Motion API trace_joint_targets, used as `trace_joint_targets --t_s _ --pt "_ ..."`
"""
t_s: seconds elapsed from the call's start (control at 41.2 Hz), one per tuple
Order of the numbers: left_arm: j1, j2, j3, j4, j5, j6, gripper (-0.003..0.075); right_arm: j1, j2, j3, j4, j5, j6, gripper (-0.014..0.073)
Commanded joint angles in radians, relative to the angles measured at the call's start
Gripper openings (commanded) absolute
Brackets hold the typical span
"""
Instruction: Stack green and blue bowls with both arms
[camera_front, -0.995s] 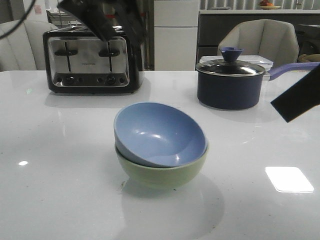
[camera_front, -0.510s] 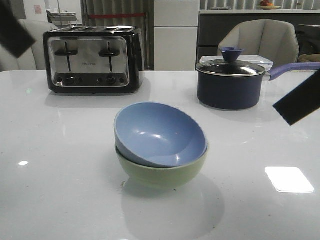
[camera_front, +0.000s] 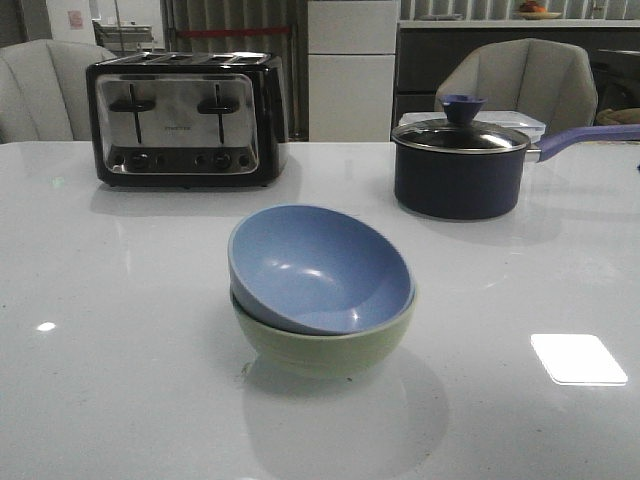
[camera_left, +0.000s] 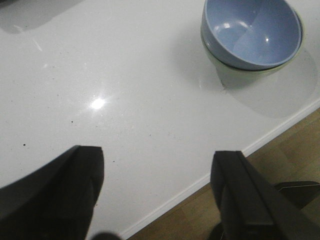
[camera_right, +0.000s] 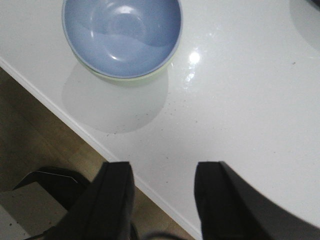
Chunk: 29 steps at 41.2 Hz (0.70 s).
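White and glossy, the table (camera_front: 120, 330) carries bright ceiling reflections and a soft shadow beneath the stacked bowls. Behind it stand pale upholstered chairs (camera_front: 520, 82) and a white cabinet front.

Near the table's middle, the blue bowl (camera_front: 318, 265) sits nested inside the green bowl (camera_front: 330, 345). The blue one is tilted, its rim higher on the far left and dipping toward the near right, so its glossy interior faces the front camera. Only a band of the sage green bowl shows under it, round, deep and plain.

Neither arm appears in the front view. In the left wrist view, the left hand (camera_left: 157, 187) hangs above the table's near edge, its two dark angular fingers (camera_left: 250, 200) spread wide with nothing between them; the stacked bowls lie well apart from it, across bare table. In the right wrist view, the right hand (camera_right: 164, 200) also hangs over the table edge, its fingers (camera_right: 117, 200) set narrower yet parted and empty, with the bowls well clear of them. Wooden floor shows past the edge in both wrist views.

Farther back on the left stands a four-slot toaster (camera_front: 185, 120) with a mirrored steel face and black housing. On the right is a dark navy saucepan (camera_front: 460, 170) with a glass lid (camera_front: 462, 135), a blue knob and a long lilac handle.
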Motion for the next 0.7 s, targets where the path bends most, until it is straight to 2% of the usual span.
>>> trace_joint_targets --t_s 0.0,0.073,0.121,0.34,0.437,0.485,0.679 --pt "0.002 -0.007 -0.026 0.008 -0.059 -0.012 0.0509 -0.009 -0.06 -0.023 -0.001 -0.035 0.001 0.0413" --pt "0.002 -0.005 -0.026 0.008 -0.059 -0.012 0.0503 -0.009 -0.092 -0.009 -0.001 -0.032 0.001 0.041" --pt "0.002 -0.005 -0.026 0.008 -0.061 -0.012 0.0468 -0.009 -0.106 -0.002 -0.001 -0.026 0.001 0.0381" --pt "0.002 -0.005 -0.024 0.008 -0.097 -0.012 0.022 -0.009 -0.112 0.004 -0.001 -0.02 0.0 0.012" --pt "0.002 -0.005 -0.024 0.008 -0.11 -0.012 0.0131 -0.009 -0.112 0.004 -0.001 -0.02 0.0 0.005" --pt "0.002 -0.005 -0.024 0.008 -0.114 -0.012 0.0091 -0.009 -0.112 0.004 -0.001 -0.02 0.0 0.0054" --pt "0.002 -0.005 -0.024 0.008 -0.114 -0.012 0.0096 -0.009 -0.112 0.004 -0.001 -0.014 0.0 0.0053"
